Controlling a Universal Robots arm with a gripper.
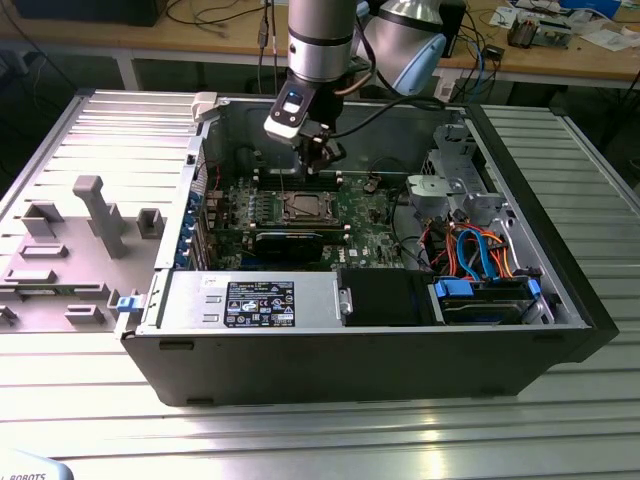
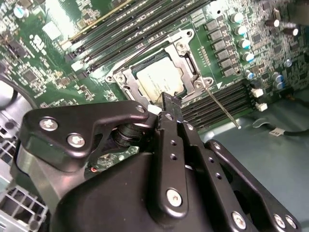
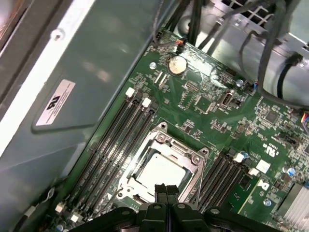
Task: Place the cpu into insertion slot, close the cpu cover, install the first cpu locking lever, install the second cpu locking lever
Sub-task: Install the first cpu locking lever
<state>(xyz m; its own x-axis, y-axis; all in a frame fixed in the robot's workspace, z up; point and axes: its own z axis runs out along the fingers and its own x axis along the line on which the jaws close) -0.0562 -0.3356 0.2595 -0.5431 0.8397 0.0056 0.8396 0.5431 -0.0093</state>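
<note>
The cpu [image 2: 158,79] lay flat in the insertion slot [image 1: 303,207], its dull metal top facing up out of the open computer case [image 1: 400,360]. I judge it was seated there so that the frame could clamp it. Being square, it had no real long axis; its edges ran in line with the slot's rim. The cpu cover [image 2: 189,65] lay down over the slot, framing the chip through its central opening. From one corner of the slot a thin locking lever [image 2: 222,107] stuck out as a bare rod, slanting across the memory slots [image 2: 231,96] beside the slot — apparently not hooked down. The tool [image 3: 166,189] hung just above one edge of the slot, its fingertips pressed together with nothing between them — probably closed to work as a single prod rather than a clamp.
</note>
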